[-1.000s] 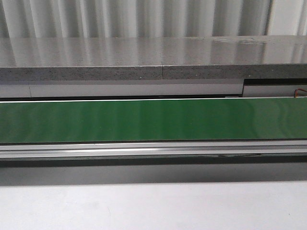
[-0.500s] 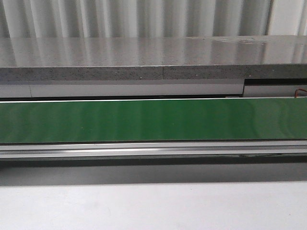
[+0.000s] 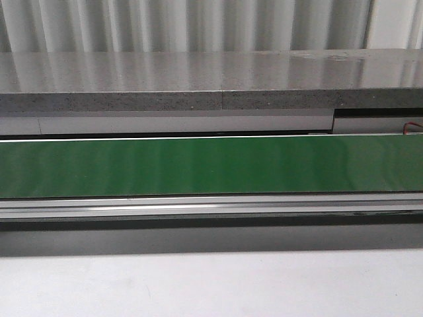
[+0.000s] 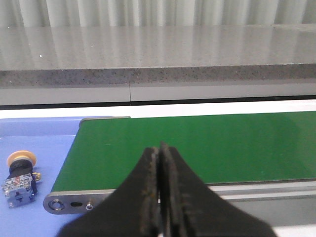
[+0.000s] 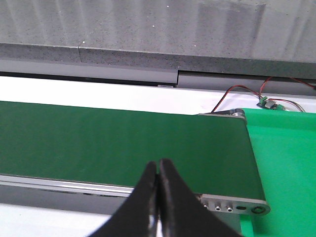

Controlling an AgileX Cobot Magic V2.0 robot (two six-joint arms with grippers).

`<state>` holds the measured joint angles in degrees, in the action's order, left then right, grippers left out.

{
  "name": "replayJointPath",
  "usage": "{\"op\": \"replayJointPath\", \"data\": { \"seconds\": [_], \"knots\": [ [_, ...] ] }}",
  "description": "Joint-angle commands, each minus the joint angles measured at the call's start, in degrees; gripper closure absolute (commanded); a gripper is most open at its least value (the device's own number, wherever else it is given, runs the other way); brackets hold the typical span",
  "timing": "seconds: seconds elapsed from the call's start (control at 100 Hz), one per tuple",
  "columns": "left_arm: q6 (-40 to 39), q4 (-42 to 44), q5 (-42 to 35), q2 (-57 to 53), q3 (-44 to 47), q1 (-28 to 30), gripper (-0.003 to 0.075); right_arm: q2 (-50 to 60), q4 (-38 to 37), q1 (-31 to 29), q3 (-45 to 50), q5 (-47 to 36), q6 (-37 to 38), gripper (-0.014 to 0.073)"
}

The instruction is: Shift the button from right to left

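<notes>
The button (image 4: pixel 20 176), with a yellow mushroom cap and a blue-and-clear contact block, lies on its side on a blue surface (image 4: pixel 39 143) beside the belt's left end, seen only in the left wrist view. My left gripper (image 4: pixel 159 150) is shut and empty, over the near edge of the green conveyor belt (image 4: pixel 197 148), well to the right of the button. My right gripper (image 5: pixel 159 164) is shut and empty over the belt's near edge (image 5: pixel 123 143) close to its right end. Neither gripper shows in the front view, where the belt (image 3: pixel 211 165) carries nothing.
A grey stone ledge (image 3: pixel 211 82) runs behind the belt. A green mat (image 5: pixel 286 163) lies past the belt's right end, with red wires and a small board (image 5: pixel 266 102) behind it. The belt's metal side rail (image 3: pixel 211 206) and a white tabletop (image 3: pixel 211 284) lie in front.
</notes>
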<state>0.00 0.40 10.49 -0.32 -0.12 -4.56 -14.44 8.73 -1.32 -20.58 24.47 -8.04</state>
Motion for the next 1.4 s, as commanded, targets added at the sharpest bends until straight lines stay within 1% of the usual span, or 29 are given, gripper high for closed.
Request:
{"op": "replayJointPath", "data": {
  "seconds": [0.0, 0.79, 1.05, 1.12, 1.15, 1.24, 1.3, 1.39],
  "knots": [
    [-0.38, -0.03, -3.59, -1.9, 1.44, 0.09, 0.074, -0.45, 0.39, 0.09, -1.5, -4.44, -0.55, 0.0661],
    [-0.38, -0.03, -3.59, -1.9, 1.44, 0.09, 0.074, -0.45, 0.39, 0.09, -1.5, -4.44, -0.55, 0.0661],
    [-0.38, -0.03, -3.59, -1.9, 1.44, 0.09, 0.074, -0.33, -1.9, -0.2, -0.23, -9.05, -0.55, 0.0661],
    [-0.38, -0.03, -3.59, -1.9, 1.44, 0.09, 0.074, 0.25, -5.48, -0.43, 1.2, -11.98, 1.2, 0.0661],
    [-0.38, -0.03, -3.59, -1.9, 1.44, 0.09, 0.074, 0.83, -8.19, -0.5, 1.77, -12.85, 2.79, 0.0661],
    [-0.38, -0.03, -3.59, -1.9, 1.44, 0.09, 0.074, 3.58, -13.55, -1.95, 4.19, -14.91, 10.4, 0.0661],
    [-0.38, -0.03, -3.59, -1.9, 1.44, 0.09, 0.074, 4.99, -14.65, -3.67, 6.85, -17.69, 13.54, 0.0661],
    [-0.38, -0.03, -3.59, -1.9, 1.44, 0.09, 0.074, 7.01, -14.65, -6.12, 11.04, -20.53, 13.85, 0.0661]
  ]
}}
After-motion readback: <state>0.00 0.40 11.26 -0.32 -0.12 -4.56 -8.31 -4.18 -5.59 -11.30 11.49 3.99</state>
